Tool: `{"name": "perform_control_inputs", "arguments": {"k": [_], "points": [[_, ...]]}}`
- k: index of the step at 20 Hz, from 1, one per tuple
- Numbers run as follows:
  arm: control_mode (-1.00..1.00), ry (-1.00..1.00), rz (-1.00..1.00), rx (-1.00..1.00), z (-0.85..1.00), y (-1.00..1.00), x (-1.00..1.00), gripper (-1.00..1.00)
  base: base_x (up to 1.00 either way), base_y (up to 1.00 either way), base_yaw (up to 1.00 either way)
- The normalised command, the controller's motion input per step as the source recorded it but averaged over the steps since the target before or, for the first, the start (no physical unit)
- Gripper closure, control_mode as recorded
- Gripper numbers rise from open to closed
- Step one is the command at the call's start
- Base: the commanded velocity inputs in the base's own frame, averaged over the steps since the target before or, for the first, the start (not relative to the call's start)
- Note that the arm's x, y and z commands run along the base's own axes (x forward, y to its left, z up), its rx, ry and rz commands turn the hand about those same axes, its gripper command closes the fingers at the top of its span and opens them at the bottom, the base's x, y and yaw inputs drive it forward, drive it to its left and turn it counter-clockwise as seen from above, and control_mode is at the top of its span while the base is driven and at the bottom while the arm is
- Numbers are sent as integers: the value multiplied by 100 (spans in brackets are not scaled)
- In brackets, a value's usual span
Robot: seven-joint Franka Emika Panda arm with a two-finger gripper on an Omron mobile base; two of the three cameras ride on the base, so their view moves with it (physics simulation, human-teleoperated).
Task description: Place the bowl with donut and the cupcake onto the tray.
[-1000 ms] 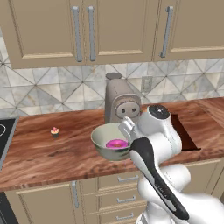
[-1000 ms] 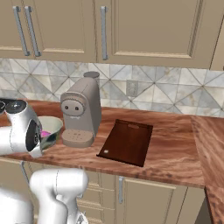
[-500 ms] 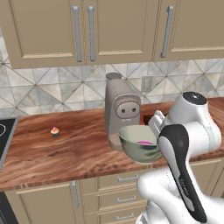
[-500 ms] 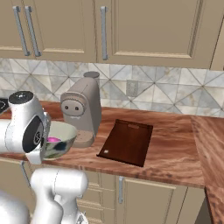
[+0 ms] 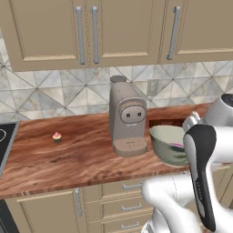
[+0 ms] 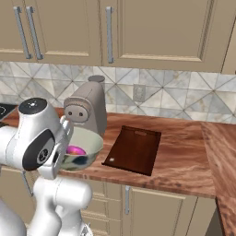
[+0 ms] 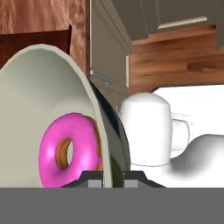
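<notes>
1. Wood-grain countertop [image 5: 68, 154] runs under beige cabinets [image 5: 86, 32] and a tiled backsplash in the left base view. A coffee machine [image 5: 126, 118] stands near the middle. The cupcake [image 5: 57, 136] sits alone on the counter at about 9 o'clock from the machine, well apart from it. The bowl [image 5: 169, 143] is at about 4 o'clock from the machine, just beside it, partly hidden by the white arm; a sliver of pink shows inside.

2. From the right base view, the tray [image 6: 134, 150] lies flat on the counter at 3 o'clock from the coffee machine [image 6: 87, 110], with nothing on it. The bowl [image 6: 83, 147] is up at the arm's hand, at 9 o'clock from the tray and near its edge, with the donut [image 6: 75, 150] inside.

3. Along the hand view, the gripper [image 7: 113, 177] is clamped tight on the bowl's [image 7: 48, 100] rim, one fingertip on each side of the wall. The donut [image 7: 70, 148] rests against the cream inside. A corner of the tray [image 7: 35, 41] shows at 11 o'clock.
</notes>
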Motion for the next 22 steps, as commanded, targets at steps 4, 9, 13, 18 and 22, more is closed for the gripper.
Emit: {"name": "perform_control_inputs", "arguments": {"k": [4, 9, 13, 18, 22], "points": [[-100, -11, -10, 0, 0, -53, 0, 100, 0, 0, 0], [-100, -9, -2, 0, 0, -36, 6, 100, 0, 0, 0], [-100, -1, -2, -2, 0, -21, 21, 100, 0, 0, 0], [-100, 0, -1, 0, 0, -16, 33, 100, 0, 0, 0], [-100, 0, 0, -1, -4, -5, 38, 100, 0, 0, 0]]}}
